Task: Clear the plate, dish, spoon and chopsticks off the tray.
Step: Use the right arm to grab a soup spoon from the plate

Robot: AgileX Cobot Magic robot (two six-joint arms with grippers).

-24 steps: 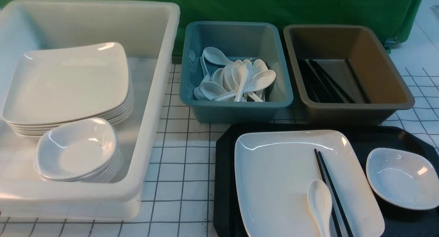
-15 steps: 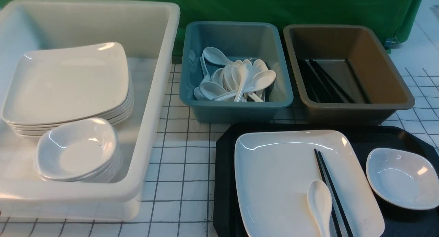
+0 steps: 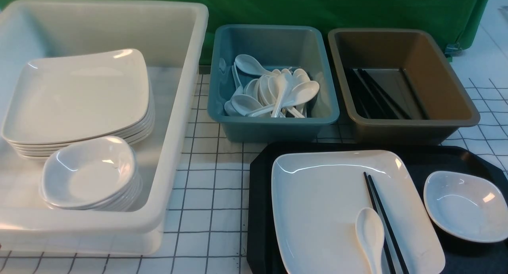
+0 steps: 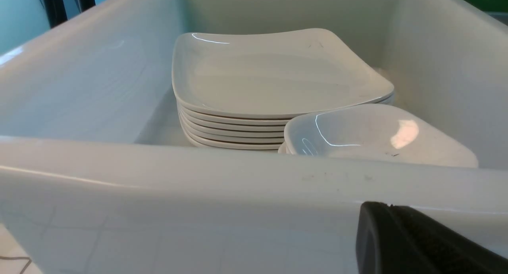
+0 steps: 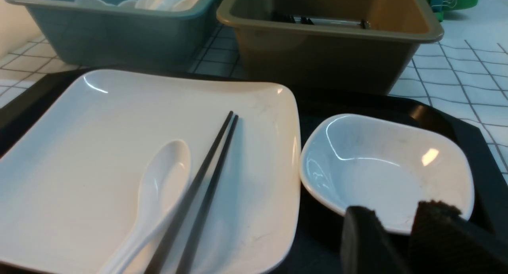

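Note:
The black tray [image 3: 258,210] sits at the front right. The white plate [image 3: 317,202] lies on its left part, with the spoon [image 3: 370,234] and the chopsticks [image 3: 381,210] lying side by side on the plate's right half. The dish [image 3: 464,206] sits on the tray right of the plate. Neither gripper shows in the front view. In the right wrist view my right gripper [image 5: 397,216] is open and empty, just short of the dish [image 5: 381,167]'s near rim. My left gripper [image 4: 391,207] is shut and empty, outside the white tub's near wall [image 4: 198,167].
The white tub [image 3: 174,107] at the left holds a stack of plates [image 3: 79,95] and a stack of dishes [image 3: 89,173]. A teal tub [image 3: 274,123] with several spoons and a brown tub [image 3: 408,125] with black chopsticks stand right behind the tray.

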